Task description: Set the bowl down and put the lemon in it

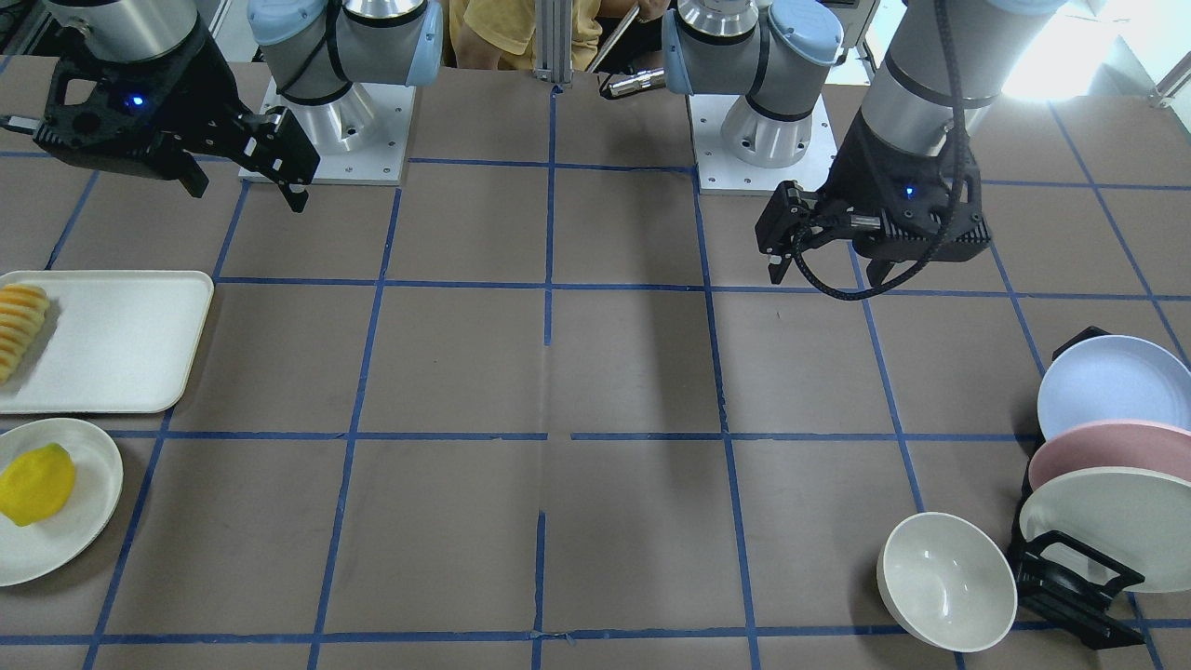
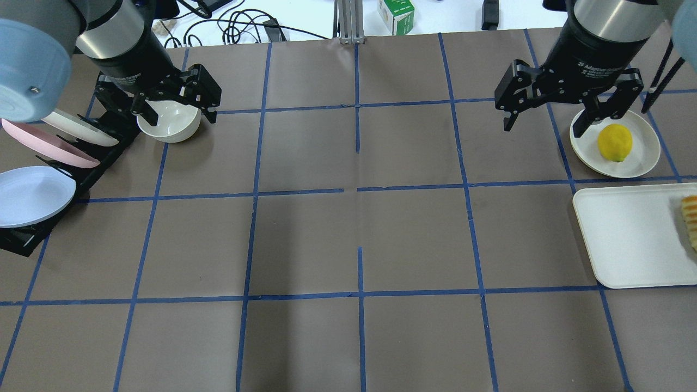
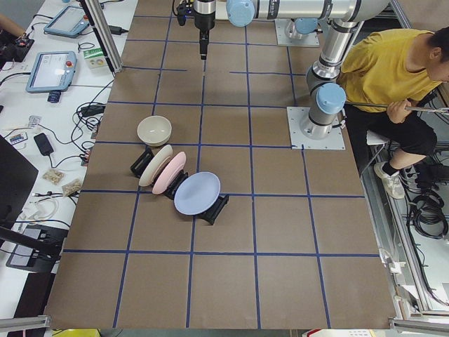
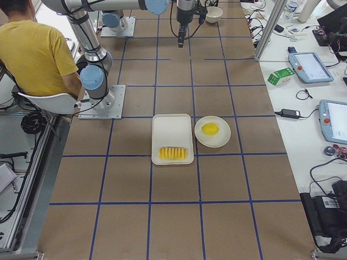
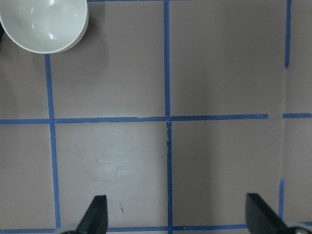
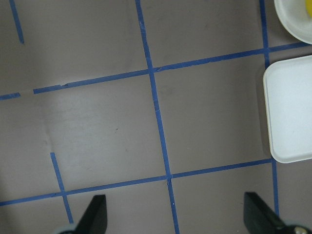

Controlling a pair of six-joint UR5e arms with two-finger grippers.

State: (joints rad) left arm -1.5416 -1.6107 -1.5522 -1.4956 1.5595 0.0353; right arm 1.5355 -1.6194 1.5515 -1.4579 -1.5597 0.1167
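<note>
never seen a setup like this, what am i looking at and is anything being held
Six cameras show one moment. A two-armed robot stands at a brown table gridded with blue tape. Four pictures come from fixed cameras: across the table, over the robot's shoulders, and from each table end. Two look down from the wrists; there the left pincer and right pincer, each two black fingers, are open and hold nothing. On the robot's left a deep off-white bowl sits beside a black rack of blue, pink and cream plates. On its right a yellow lemon lies on a flat white round plate, next to a white rectangular tray with sliced orange-yellow food.
</note>
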